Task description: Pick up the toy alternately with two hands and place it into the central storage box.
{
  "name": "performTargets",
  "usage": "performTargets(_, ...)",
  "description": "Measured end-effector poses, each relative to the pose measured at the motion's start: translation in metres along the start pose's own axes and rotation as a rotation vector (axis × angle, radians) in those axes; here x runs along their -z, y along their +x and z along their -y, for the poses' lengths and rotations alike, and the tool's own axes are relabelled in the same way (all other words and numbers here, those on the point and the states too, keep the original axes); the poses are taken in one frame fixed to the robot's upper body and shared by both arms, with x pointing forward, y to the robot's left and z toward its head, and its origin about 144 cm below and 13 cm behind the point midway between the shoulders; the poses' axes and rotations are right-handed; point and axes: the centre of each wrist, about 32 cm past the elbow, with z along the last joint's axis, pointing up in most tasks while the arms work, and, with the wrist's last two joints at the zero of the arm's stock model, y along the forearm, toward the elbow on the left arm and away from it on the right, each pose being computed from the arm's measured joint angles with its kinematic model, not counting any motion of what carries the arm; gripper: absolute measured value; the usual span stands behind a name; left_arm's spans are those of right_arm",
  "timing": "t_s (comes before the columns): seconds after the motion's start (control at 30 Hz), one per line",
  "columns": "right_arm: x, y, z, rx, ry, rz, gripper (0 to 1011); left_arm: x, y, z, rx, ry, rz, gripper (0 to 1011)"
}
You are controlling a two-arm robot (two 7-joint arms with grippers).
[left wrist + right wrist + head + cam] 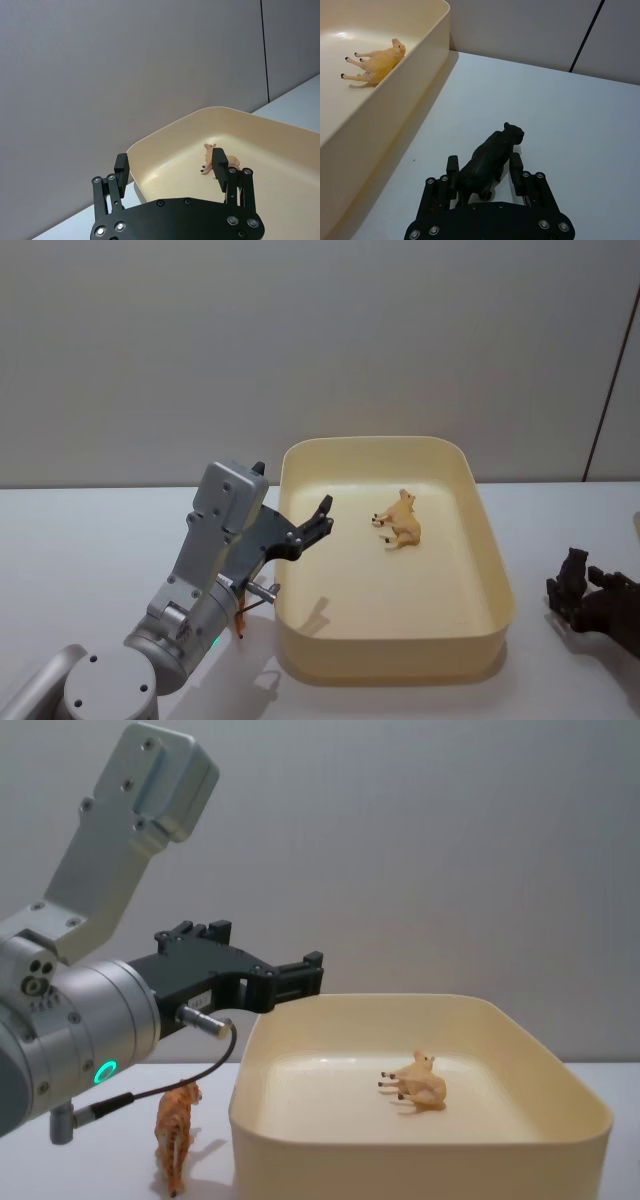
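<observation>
The cream storage box (495, 570) stands in the middle of the table. A tan toy animal (400, 522) lies on its side inside it. My left gripper (325, 515) hovers open and empty over the box's left rim (250, 1050); the tan toy (233, 161) shows beyond its fingers. To the right of the box, a black toy animal (490, 155) stands on the table between the fingers of my right gripper (484, 166). That gripper is open, with a gap on one side of the toy. In the head view the black toy (572, 575) is at the far right.
An orange striped tiger toy (175, 1130) stands on the table just left of the box, under my left arm and its cable. A grey wall runs behind the table. Bare white tabletop (570, 130) lies around the black toy.
</observation>
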Motion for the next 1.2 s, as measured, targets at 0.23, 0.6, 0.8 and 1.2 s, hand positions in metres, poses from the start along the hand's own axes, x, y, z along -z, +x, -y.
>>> performTargets(0.23, 0.0, -0.001, -0.002, 0.001, -0.002, 0.001, 459, 0.0, 0.0, 0.0, 0.0, 0.0, 0.0, 1002)
performTargets(0.6, -0.007, -0.004, -0.003, -0.001, 0.053, -0.014, 331, 0.0, 0.0, 0.0, 0.0, 0.0, 0.0, 1001)
performTargets(0.8, -0.019, -0.006, -0.004, 0.005, 0.122, -0.021, 331, 0.0, 0.0, 0.0, 0.0, 0.0, 0.0, 1001)
performTargets(1.2, -0.058, -0.012, -0.011, -0.051, 0.259, -0.023, 330, 0.0, 0.0, 0.0, 0.0, 0.0, 0.0, 1001)
